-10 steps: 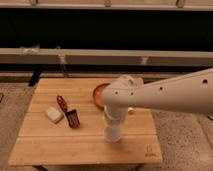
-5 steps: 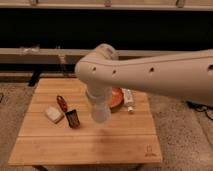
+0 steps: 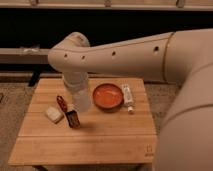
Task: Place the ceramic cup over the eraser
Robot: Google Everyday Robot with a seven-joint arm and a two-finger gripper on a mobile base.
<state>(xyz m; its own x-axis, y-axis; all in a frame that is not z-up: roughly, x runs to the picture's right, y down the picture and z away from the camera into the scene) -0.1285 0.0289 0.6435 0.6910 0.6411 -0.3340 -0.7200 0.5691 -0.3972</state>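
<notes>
My arm reaches in from the right and bends down over the wooden table (image 3: 100,142). My gripper (image 3: 81,104) is at the arm's lower end, left of the middle, well above the table top. A pale tapered shape there looks like the white ceramic cup (image 3: 82,99), upright at the gripper; I cannot tell it apart from the wrist for sure. The eraser (image 3: 53,114), a small white block, lies on the table to the gripper's lower left, a short way off.
A wide orange-red bowl (image 3: 108,96) sits right of the gripper. A white tube (image 3: 128,95) lies just right of the bowl. A red-handled tool (image 3: 61,102) and a dark object (image 3: 72,118) lie between the gripper and the eraser. A dark wall runs behind the table.
The arm has swung left across the table, from right of the bowl to left of it, bringing the gripper closer to the eraser. The things on the table have not moved.
</notes>
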